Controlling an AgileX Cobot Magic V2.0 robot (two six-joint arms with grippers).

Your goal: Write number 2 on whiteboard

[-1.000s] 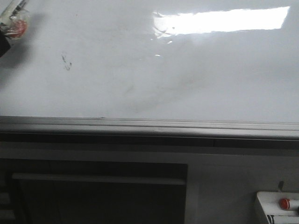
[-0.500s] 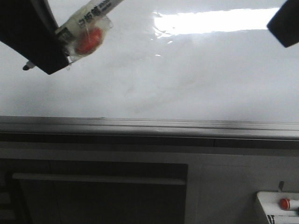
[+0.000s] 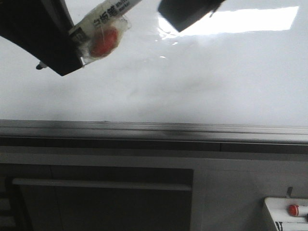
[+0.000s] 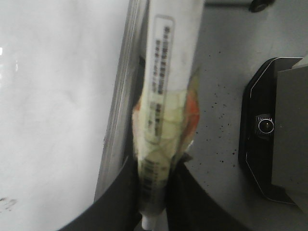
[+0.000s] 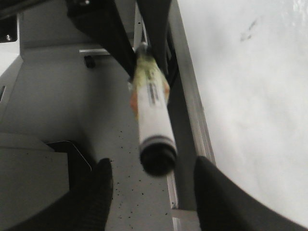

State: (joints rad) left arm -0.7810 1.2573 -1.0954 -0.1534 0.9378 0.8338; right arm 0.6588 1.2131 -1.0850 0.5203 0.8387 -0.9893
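Observation:
The whiteboard (image 3: 202, 77) is a glossy white board with a grey edge rail (image 3: 154, 128) and a bright glare. No number 2 shows on it. A small dark smudge (image 5: 250, 30) shows in the right wrist view and faintly in the left wrist view (image 4: 7, 204). My left gripper (image 3: 72, 45) is shut on a white marker (image 3: 103, 21) with an orange taped band, held above the board's near left part; its grip shows in the left wrist view (image 4: 154, 202). My right gripper (image 3: 187, 12) is open (image 5: 154, 185). The marker's black cap end (image 5: 158, 161) hangs just in front of its fingers.
A white tray (image 3: 274, 214) with a red-capped marker (image 3: 292, 210) sits at the lower right, below the board. A dark cabinet front (image 3: 101, 202) lies under the rail. A black camera housing (image 4: 264, 125) stands on the speckled grey surface beside the board.
My left gripper came in from the top left with the marker and now covers the smudge in the front view. My right gripper moved left from the top right corner to the marker's cap end.

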